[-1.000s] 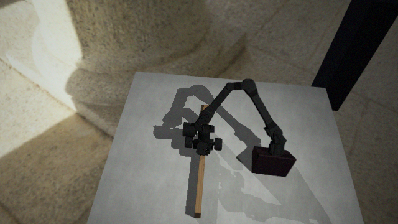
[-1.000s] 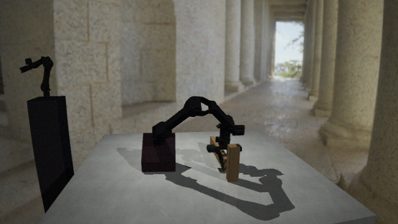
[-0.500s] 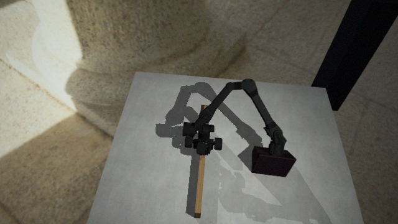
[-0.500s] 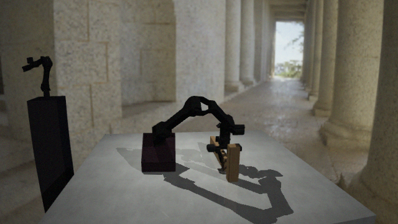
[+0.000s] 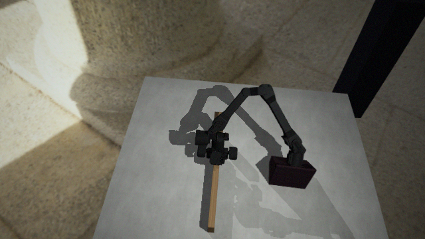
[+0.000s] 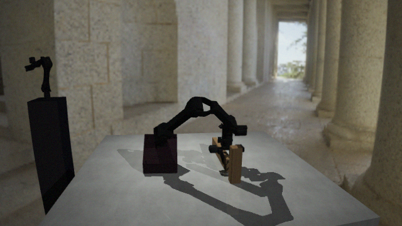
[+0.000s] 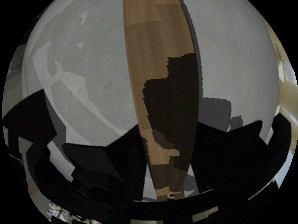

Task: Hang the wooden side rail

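Note:
The wooden side rail runs long and straight away from the gripper, with its far end low over the table. My gripper is shut on the rail near its post end; in the wrist view the rail passes between the two dark fingers. The upright wooden headboard post stands just beyond the gripper, in line with the rail. The hooks, slot and pins cannot be made out; the gripper and post hide the joint. Whether the hooks sit on the pins cannot be told.
A dark maroon block carries the arm's base on the grey table. A tall black pedestal stands beyond the table edge, with another dark arm on top. The arm casts broad shadows.

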Motion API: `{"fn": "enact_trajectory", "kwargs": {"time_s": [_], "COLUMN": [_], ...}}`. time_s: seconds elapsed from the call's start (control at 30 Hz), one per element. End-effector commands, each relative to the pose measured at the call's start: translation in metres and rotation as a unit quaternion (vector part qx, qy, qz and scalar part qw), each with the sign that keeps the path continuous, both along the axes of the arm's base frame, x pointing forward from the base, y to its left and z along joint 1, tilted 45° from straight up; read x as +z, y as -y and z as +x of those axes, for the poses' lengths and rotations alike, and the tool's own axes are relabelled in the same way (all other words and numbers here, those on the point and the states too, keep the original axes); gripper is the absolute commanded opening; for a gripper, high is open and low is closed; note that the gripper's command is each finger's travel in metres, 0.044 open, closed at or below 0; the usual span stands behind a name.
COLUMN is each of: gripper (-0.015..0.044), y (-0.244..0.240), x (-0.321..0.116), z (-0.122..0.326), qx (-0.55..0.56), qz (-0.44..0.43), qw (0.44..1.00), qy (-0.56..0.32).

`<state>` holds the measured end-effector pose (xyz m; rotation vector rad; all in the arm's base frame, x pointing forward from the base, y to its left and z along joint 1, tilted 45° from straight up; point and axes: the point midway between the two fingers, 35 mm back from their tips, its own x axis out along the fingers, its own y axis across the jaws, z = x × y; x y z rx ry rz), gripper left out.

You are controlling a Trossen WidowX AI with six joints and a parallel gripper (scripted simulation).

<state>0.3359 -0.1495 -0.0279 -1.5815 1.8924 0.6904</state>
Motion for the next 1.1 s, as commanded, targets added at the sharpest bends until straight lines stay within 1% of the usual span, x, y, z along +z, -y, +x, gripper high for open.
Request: {"fn": "enact_trajectory", "kwargs": {"time_s": [0.0,1.07], "gripper": [0.0000,0.0000], "y": [-0.0042,-0.0079], "x": [0.0033,0.0071], "z": [0.0044,0.0051], "qx": [0.004,0.004], "qz": [0.001,0.001], "qw": [1.000,1.000], "qy": [0.007,0.007]}}
